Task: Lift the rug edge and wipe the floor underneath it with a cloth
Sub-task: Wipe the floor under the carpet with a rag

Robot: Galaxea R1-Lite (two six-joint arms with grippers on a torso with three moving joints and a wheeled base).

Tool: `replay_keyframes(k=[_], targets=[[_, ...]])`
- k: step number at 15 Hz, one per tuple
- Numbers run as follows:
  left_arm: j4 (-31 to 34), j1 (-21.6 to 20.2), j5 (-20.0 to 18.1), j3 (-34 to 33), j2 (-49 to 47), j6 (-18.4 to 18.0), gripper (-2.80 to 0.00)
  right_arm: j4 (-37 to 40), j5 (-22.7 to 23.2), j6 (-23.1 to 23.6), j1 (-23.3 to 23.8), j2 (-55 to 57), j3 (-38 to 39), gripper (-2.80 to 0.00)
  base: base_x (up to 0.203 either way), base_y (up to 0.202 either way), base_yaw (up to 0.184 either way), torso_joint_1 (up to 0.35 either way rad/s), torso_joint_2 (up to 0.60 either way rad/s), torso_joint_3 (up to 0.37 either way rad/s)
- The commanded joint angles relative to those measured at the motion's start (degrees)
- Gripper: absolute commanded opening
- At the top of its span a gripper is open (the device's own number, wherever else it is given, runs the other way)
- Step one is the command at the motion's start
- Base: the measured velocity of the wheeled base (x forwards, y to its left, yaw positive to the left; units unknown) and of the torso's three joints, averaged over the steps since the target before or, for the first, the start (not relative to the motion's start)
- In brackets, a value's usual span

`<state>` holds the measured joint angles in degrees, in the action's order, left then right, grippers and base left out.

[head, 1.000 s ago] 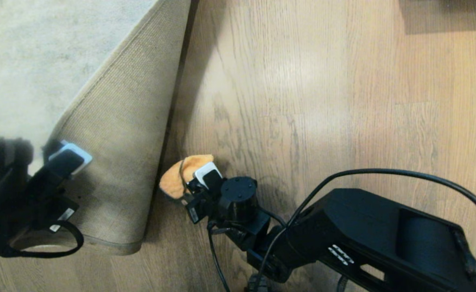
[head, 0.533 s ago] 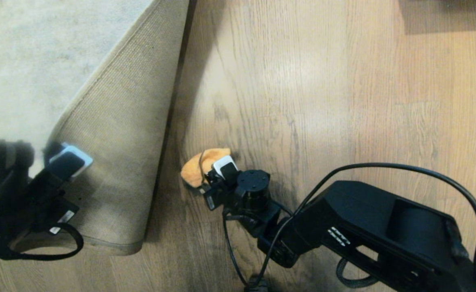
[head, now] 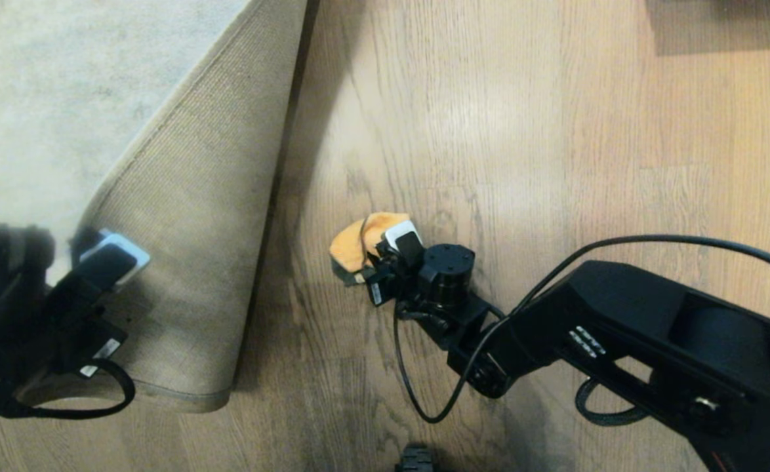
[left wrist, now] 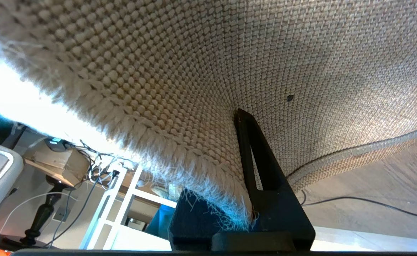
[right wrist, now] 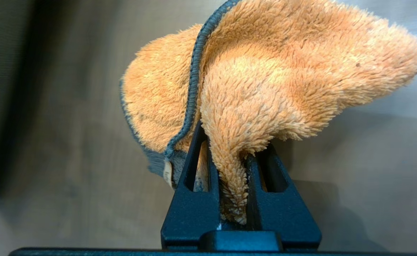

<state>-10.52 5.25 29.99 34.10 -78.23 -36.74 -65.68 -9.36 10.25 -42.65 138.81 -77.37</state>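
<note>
A: Where is the rug edge [head: 182, 216] being kept?

B: It is being held folded back over the grey pile at the left of the head view, so the tan woven backing is being shown upward. The corner is being pinched by the left gripper [head: 106, 252], whose jaws are being kept clamped together on the rug edge [left wrist: 180, 156]; in the left wrist view one dark finger [left wrist: 256, 160] is being pressed against the backing while the fringe is being trapped at its base.

A: And the cloth?

B: The cloth [head: 362, 239] is being gripped by the right gripper [head: 395, 246], jaws closed tight on it. In the right wrist view a fold of the orange pile [right wrist: 251, 89] is being squeezed between the two black fingers [right wrist: 194, 199], and a dark stitched hem is being seen running across the cloth.

A: Where is it being held against the scene?

B: It is being held down at the floor [head: 523, 131], on bare planks to the right of the folded rug and apart from it, with a strip of shadowed wood being left between them. Whether the cloth is actually being pressed onto the floor [right wrist: 52, 160] cannot be told for certain.

A: Anything else being seen?

B: A black cable [head: 654, 246] is being looped over the right arm.
</note>
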Motion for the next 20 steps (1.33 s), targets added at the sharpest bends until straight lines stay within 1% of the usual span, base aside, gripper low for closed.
replay_keyframes(k=[1,5,9,11,13,15,17,20], targets=[[-0.1,0.0,0.2,0.0,-0.1,-0.2,-2.8,-0.5,0.0,0.6,2.1,-4.4,3.5,-2.8,0.0,0.0,0.0,0.0,0.0,0.0],[-0.1,0.0,0.2,0.0,-0.1,-0.1,-2.8,-0.1,0.1,1.6,5.3,-11.6,11.6,-2.8,0.0,0.0,0.0,0.0,0.0,0.0],[-0.1,0.0,0.2,-0.2,-0.1,-0.1,-2.8,0.5,0.4,2.6,7.8,-20.2,21.7,-2.8,0.0,0.0,0.0,0.0,0.0,0.0],[-0.1,0.0,0.2,-0.3,0.0,-0.1,-2.8,0.6,0.5,2.7,7.6,-23.6,26.5,-2.8,0.0,0.0,0.0,0.0,0.0,0.0],[-0.1,0.0,0.2,-0.3,0.1,-0.1,-2.8,1.2,0.5,2.7,3.3,-24.3,28.4,-2.8,0.0,0.0,0.0,0.0,0.0,0.0],[-0.1,0.0,0.2,-0.3,0.1,-0.1,-2.8,1.4,0.5,2.7,-1.4,-22.0,27.6,-2.8,0.0,0.0,0.0,0.0,0.0,0.0],[-0.1,0.0,0.2,-0.3,0.1,-0.1,-2.8,1.5,0.5,2.7,-5.7,-17.7,23.8,-2.8,0.0,0.0,0.0,0.0,0.0,0.0],[-0.1,0.0,0.2,-0.4,0.2,-0.2,-2.8,1.4,0.5,2.6,-9.3,-10.0,16.7,-2.8,0.0,0.0,0.0,0.0,0.0,0.0]])
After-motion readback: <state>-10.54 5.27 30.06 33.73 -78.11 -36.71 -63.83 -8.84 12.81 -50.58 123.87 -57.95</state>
